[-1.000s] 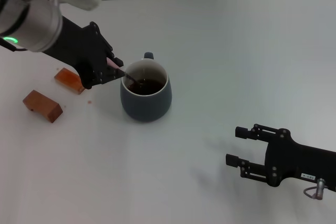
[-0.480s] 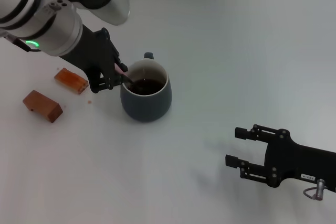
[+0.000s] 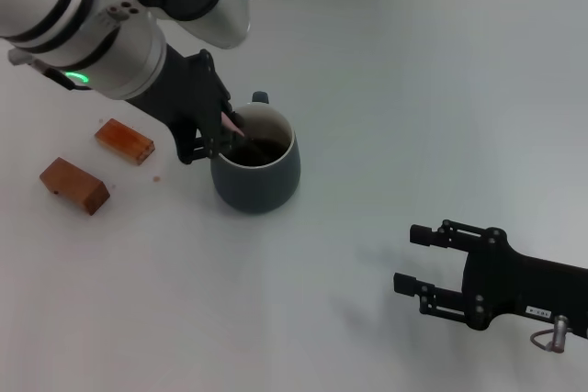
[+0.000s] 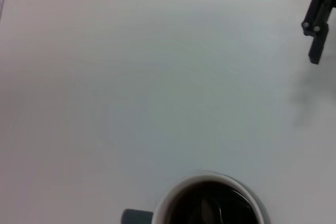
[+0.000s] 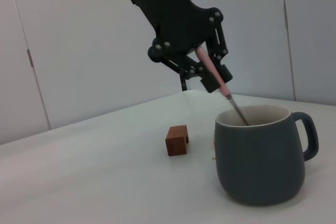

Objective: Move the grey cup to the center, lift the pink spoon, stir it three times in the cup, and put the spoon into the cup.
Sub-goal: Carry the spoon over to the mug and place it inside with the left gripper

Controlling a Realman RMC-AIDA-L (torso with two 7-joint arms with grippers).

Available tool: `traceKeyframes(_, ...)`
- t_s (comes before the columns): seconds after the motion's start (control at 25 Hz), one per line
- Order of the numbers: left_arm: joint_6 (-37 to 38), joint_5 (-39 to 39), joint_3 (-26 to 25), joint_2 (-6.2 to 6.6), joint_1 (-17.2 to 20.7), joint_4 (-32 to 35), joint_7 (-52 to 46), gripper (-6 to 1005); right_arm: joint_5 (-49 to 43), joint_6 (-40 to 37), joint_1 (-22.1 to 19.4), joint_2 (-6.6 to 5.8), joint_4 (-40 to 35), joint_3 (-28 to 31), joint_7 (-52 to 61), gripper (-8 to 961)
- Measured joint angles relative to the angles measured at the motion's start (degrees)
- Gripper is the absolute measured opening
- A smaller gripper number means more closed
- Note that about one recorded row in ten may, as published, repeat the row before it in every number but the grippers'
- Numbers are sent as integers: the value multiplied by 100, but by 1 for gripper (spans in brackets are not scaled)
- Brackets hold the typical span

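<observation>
head view | left fingers (image 3: pixel 223 128) pinch pink spoon (image 5: pixel 215 80) in grey cup (image 3: pixel 255 172) | right fingers (image 3: pixel 415 259) spread, empty

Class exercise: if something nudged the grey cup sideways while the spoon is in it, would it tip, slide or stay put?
The grey cup would probably slide rather than tip: it looks squat, with a rounded body. The dark liquid inside likely adds weight but could slosh. The left gripper, holding the pink spoon against the rim, might nudge it slightly.
</observation>
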Motion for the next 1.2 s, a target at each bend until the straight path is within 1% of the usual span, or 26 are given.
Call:
traceKeyframes(0.16,-242,117,74,0,-1,-42,-18,145,-2,-1,-7,4,3,0,0,702)
traceKeyframes(0.32,-261,165,69,0,-7,-58,-23,147,-5,-4,8,4,44,0,0,702)
traceKeyframes(0.36,-263,402,60,0,-19,-82,-35,147,-6,-4,20,5,59,-1,0,702)
traceKeyframes(0.44,-233,490,70,0,-19,-86,-36,148,-6,-4,23,5,59,0,0,702)
traceKeyframes(0.48,-90,560,75,0,-15,-91,-37,149,-6,-2,28,5,65,0,0,702)
traceKeyframes(0.68,218,450,81,0,-17,-15,-39,151,-6,1,37,5,82,-2,0,702)
traceKeyframes(0.84,209,224,86,0,-17,24,-38,153,-6,1,16,5,96,-8,0,702)
traceKeyframes(1.0,-18,59,139,0,-15,34,-26,155,-6,-5,1,5,97,-9,0,702)
traceKeyframes(1.2,-373,170,289,-1,1,-70,-49,157,-6,-8,-1,5,136,-9,-1,702)
